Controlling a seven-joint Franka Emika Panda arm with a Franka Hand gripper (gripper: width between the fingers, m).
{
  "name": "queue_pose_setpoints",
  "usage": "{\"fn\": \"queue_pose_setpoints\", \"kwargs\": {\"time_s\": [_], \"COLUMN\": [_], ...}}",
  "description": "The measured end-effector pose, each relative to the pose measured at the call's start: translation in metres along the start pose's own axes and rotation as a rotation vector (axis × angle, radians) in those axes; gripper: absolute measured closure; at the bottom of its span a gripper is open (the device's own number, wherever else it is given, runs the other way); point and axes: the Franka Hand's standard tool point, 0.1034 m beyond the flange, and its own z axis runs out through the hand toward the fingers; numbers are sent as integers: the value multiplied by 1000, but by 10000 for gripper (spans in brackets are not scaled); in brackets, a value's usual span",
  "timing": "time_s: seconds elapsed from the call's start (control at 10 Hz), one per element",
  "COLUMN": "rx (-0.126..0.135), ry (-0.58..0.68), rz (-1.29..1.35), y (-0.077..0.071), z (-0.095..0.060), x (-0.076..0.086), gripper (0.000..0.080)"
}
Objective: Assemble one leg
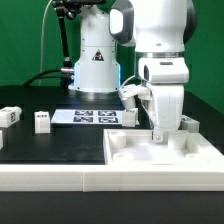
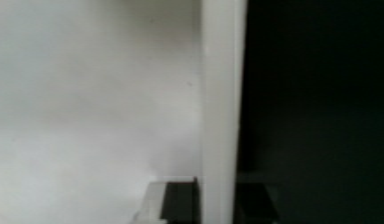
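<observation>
My gripper (image 1: 158, 133) points straight down at the back rim of the large white tray-like piece (image 1: 150, 160). In the wrist view the gripper (image 2: 214, 203) has a dark finger (image 2: 175, 204) on each side of the tray's upright white rim (image 2: 223, 90) and touching it, so it looks shut on the rim. The small white legs lie loose on the black table: one at the exterior view's far left (image 1: 8, 116), one beside it (image 1: 42, 122), one by the marker board's right end (image 1: 128, 118), and one behind the tray on the right (image 1: 190, 124). No leg is held.
The marker board (image 1: 92, 117) lies flat behind the tray. The arm's white base (image 1: 95, 65) stands at the back, with cables to its left. The tray fills the front right of the table.
</observation>
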Motion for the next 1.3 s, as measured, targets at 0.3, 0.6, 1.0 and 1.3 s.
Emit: {"fn": "queue_pose_setpoints", "kwargs": {"time_s": [0.3,0.6,1.0,1.3], "rx": [0,0,-4,-56], "ry": [0,0,-15,-28], "rz": [1,1,34,155], "y": [0,0,3,5], "z": [0,0,-20,-66], "x": [0,-1,2,18], "gripper": [338,169,150,150]}}
